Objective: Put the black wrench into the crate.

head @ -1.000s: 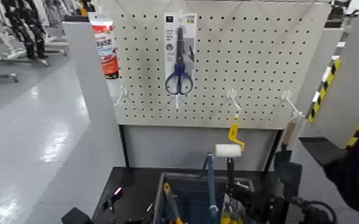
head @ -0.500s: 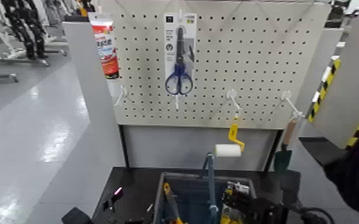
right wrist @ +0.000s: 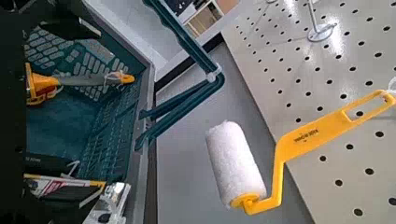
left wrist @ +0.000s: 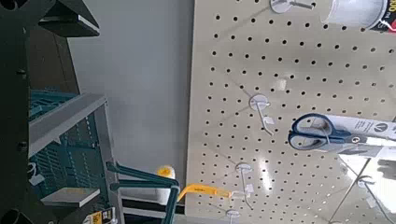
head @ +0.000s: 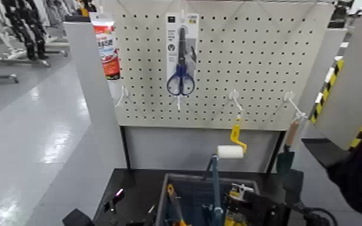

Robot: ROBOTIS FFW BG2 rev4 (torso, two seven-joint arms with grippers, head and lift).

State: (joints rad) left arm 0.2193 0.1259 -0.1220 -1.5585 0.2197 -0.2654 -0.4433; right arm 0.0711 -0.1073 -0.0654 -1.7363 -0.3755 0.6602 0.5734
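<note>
The dark grey crate with its upright blue handle stands on the black table at the bottom centre. It also shows in the left wrist view and the right wrist view. My right gripper is low over the crate's right half, just right of the handle. I cannot make out the black wrench in any view. My left arm sits low at the bottom left, beside the crate.
A pegboard stands behind the table with blue-handled scissors on a white card, a red-and-white tube, a yellow-handled paint roller and a wooden-handled tool. Yellow-handled tools lie in the crate.
A second ago a slim black thing stood upright in my right gripper above the crate's right half. The gripper has since dropped toward the crate, and that thing no longer shows.
</note>
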